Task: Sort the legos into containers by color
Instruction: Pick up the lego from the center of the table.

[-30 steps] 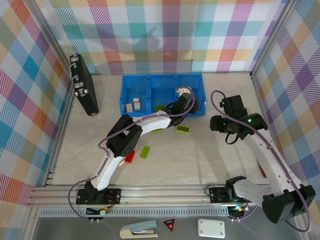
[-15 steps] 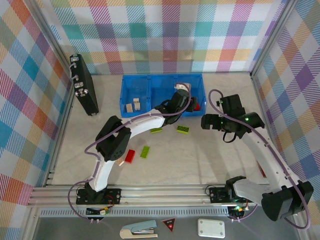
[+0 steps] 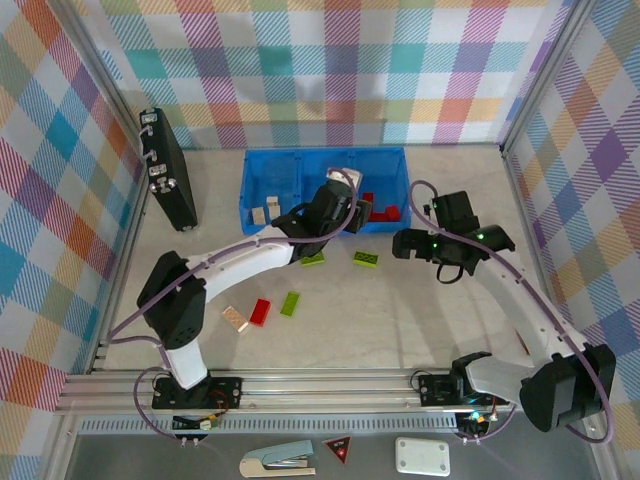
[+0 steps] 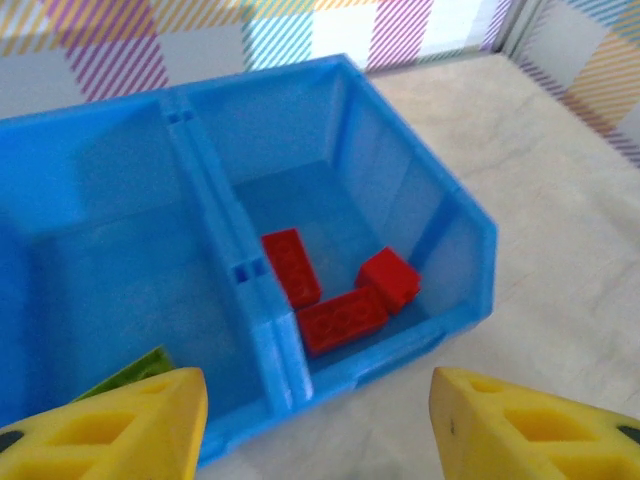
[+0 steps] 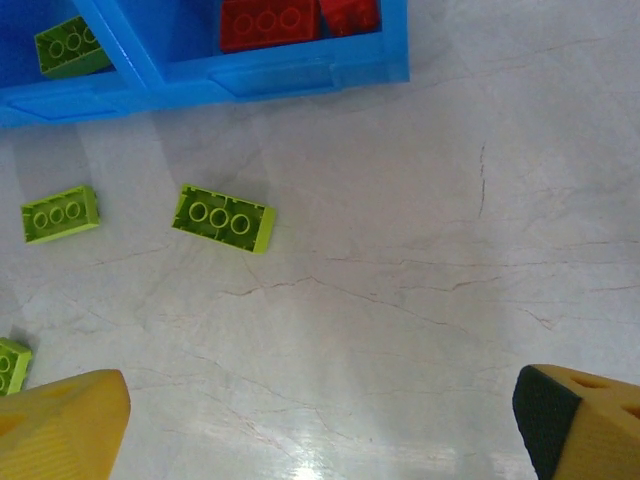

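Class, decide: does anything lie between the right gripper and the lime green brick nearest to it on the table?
Nothing visible does: only bare tabletop lies between the right gripper and that lime green brick; the blue tray sits farther off.

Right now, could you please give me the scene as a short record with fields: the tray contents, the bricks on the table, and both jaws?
tray: blue, three compartments side by side
left compartment: cream bricks
middle compartment: one green brick visible
right compartment: three red bricks
loose on table: three green bricks, two red bricks, one cream brick
left jaws: open, empty, over the tray
right jaws: open, empty, above the table near the tray's right end
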{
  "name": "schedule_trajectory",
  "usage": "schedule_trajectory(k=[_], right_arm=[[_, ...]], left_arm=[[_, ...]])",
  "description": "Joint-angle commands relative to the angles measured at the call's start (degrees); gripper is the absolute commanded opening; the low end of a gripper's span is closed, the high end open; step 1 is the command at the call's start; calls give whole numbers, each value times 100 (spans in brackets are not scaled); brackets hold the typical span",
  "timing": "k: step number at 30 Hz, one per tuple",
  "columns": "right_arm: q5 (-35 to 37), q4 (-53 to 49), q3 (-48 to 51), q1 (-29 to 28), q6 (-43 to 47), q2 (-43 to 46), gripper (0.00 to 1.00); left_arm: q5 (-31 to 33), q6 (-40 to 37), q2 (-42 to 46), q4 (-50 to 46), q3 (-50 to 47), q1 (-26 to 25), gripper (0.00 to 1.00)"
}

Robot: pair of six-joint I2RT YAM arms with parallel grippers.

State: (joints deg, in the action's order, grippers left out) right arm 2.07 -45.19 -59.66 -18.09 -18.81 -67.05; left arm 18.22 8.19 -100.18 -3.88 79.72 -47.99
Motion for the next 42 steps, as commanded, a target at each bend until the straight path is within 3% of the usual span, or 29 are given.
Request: schedule_trajectory(k=[1, 7, 13, 22, 28, 33, 42], right_arm=[[-204, 259, 94, -41, -262, -148, 97], [-390, 625, 209, -85, -725, -428, 87], [-133, 731, 35, -383, -1176, -1061, 85], [999, 635, -606, -1340, -1935, -2225, 87], [1202, 767, -919, -1694, -2390, -2855, 88], [1256, 860, -1055, -1813, -2589, -3228, 90], [1210, 1092, -1326, -1812, -2652, -3835, 90]], left_arm=[[461, -378, 520, -648, -212, -44, 63], [548, -518, 1189, -1158, -777, 107, 69], [627, -497, 1839, -2001, -1218, 377, 75], [90, -476, 2401, -3257, -1295, 1269, 77], [-443, -701, 2493, -4049, -1030, 2140, 76], [-561, -1095, 2702, -3946, -1197, 2506, 78], [-621, -1454, 2687, -3507, -1503, 2707, 79]])
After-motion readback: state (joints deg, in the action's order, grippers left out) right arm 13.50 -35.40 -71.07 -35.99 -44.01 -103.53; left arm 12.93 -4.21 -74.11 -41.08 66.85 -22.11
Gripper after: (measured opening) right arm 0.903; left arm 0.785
